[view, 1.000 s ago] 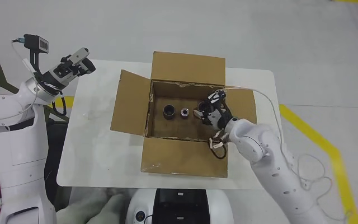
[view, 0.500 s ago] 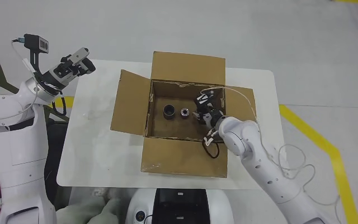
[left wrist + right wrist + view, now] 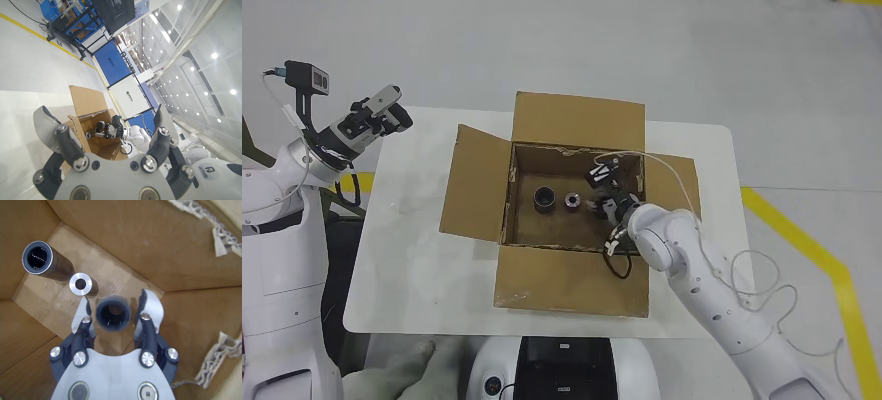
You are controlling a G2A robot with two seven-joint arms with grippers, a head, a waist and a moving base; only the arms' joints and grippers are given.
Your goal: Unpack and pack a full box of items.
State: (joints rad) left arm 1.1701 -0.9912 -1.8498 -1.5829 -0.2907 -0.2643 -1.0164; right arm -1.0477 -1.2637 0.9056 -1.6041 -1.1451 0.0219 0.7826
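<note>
An open cardboard box (image 3: 572, 285) sits in the middle of the white table (image 3: 412, 270). On its floor stand a large dark tube (image 3: 37, 256) and a smaller silver cylinder (image 3: 81, 284), side by side (image 3: 544, 200) (image 3: 572, 202). My right gripper (image 3: 114, 294) is down inside the box (image 3: 600, 198), open, its fingers on either side of a third dark tube (image 3: 113, 315) with small gaps on both sides. The third tube stands upright right beside the silver cylinder. My left gripper (image 3: 103, 113) is open and holds nothing, raised off the table's far left corner (image 3: 392, 110).
The box's flaps (image 3: 477, 195) are folded outward on all sides, with torn cardboard edges (image 3: 219, 243) near my right wrist. A white cable (image 3: 662, 165) loops over the box's right flap. Bare table lies to the left of the box.
My right gripper has shifted left inside the box, closer to the silver cylinder. The left arm has not moved.
</note>
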